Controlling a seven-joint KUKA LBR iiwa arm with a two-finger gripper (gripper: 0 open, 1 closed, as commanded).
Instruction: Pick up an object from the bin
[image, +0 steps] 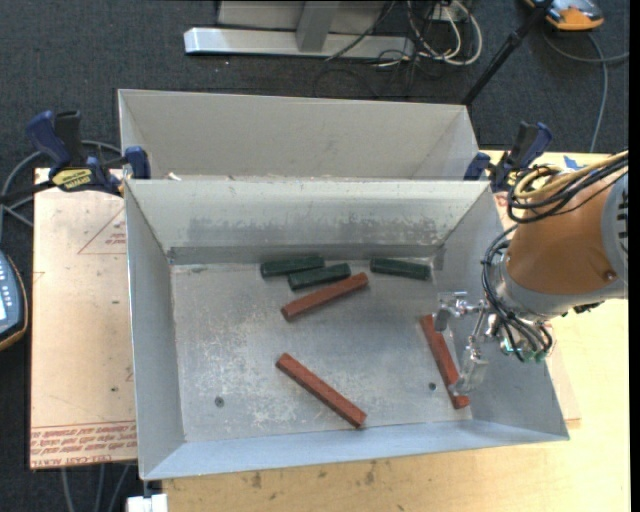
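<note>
The hand (466, 345) was seen low at the right side of the bin (215, 340), just beside a red-brown stick (441, 358) lying along the foot of the right wall. Whether the hand was spread or pressed together could not be told. For a clean pick, that stick would best be straddled across its narrow width near the middle and the sloped wall kept clear, since an end grip could let it swing. Further out, two more red-brown sticks (320, 390) and three dark green sticks (305, 271) were noted, most of them close together towards the back wall.
</note>
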